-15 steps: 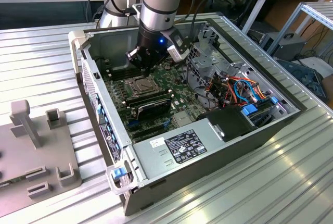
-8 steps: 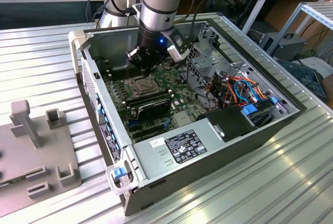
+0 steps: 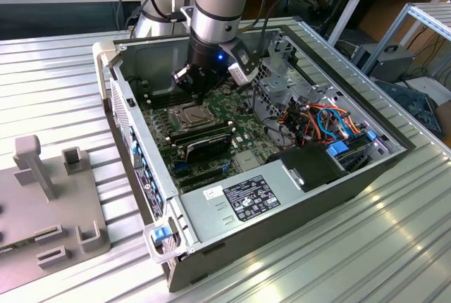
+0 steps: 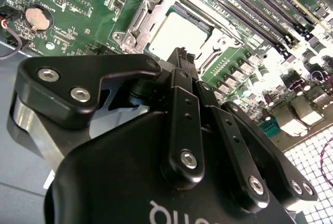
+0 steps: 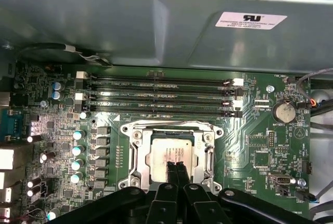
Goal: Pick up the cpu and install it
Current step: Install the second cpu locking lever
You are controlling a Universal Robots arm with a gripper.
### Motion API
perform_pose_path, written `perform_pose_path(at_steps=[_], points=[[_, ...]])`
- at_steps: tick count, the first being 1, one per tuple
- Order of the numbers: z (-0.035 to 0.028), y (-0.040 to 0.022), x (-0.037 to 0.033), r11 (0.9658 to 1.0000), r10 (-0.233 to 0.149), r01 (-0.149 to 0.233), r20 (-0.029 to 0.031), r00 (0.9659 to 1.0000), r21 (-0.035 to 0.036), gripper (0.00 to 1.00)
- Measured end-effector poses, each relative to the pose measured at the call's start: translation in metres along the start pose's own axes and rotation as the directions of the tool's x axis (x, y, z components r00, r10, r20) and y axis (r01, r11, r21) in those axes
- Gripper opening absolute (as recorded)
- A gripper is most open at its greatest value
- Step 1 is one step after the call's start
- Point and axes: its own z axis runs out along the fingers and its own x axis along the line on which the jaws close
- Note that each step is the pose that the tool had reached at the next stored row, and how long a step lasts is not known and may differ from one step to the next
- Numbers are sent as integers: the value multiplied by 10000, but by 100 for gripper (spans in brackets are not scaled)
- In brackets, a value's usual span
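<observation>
Black metal gripper (image 5: 177,168) hangs just above the square metal-framed socket (image 5: 172,153), its two fingertips (image 4: 183,57) pressed together and holding nothing. Inside this socket lies the small flat square cpu with dull silver-grey top (image 5: 167,152), flat, face up, edges parallel to the frame; being square, it has no long axis. The socket sits on the green motherboard (image 5: 250,151), beside the long black memory slots (image 5: 156,96), within the open grey computer case (image 3: 211,222).

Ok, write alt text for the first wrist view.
The gripper, fingers together, hangs over the cpu lying in its metal-framed socket on a green motherboard. Beyond the socket run long black memory slots, with a round coin battery off to one side.
</observation>
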Motion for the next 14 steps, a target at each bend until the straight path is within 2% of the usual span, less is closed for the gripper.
perform_pose_path(at_steps=[6,10,14], points=[[-5,-76,-29,10000,-1,1,0,10000,0,11],[-12,-170,-36,10000,0,0,0,10000,0,11],[-13,-184,-36,10000,0,0,0,10000,1,11]])
